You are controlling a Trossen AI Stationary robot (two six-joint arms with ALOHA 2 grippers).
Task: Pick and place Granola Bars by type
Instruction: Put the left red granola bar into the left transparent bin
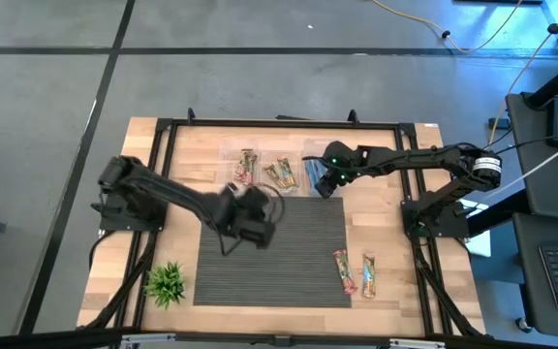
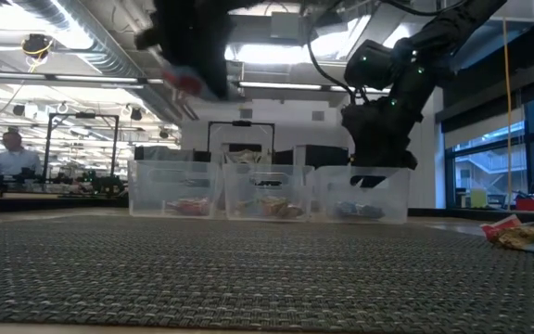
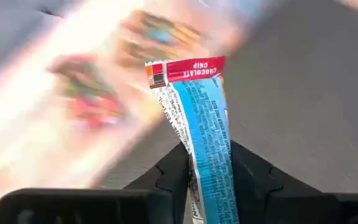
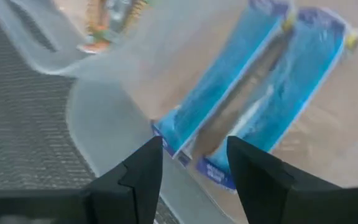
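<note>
So your left gripper [image 3: 207, 171] is clamped on a granola bar [image 3: 202, 134], a blue-and-white wrapper with a red end reading "chocolate chip", and it's holding it up in the air over the far left part of the dark mat [image 1: 298, 262]. In the low view you can spot the red end of that bar [image 2: 184, 82] hanging well above the mat, on the near side of the bins.

Your right gripper [image 4: 194, 163] sits over the far right corner of the mat, right above the blue-bar bin [image 2: 364, 193], the right-hand one of three clear bins lined up along the mat's far edge. Its fingers are spread apart with nothing between them. Straight below it you've got two blue bars [image 4: 263, 93] lying side by side in that bin, just about touching.

The middle bin [image 2: 265, 190] holds tan-gold bars [image 1: 280, 173], and the left bin [image 2: 176, 187] has red-and-multicoloured ones [image 1: 247, 165].

Two more bars are loose at the mat's right edge, near its closer corner: a red-multicoloured one [image 1: 344, 270] lying partly on the mat and a tan-gold one [image 1: 370, 275] on the bare wood right beside it, close but not touching.

A small green plant [image 1: 167, 282] stands off the mat's left edge, near the closer corner.
</note>
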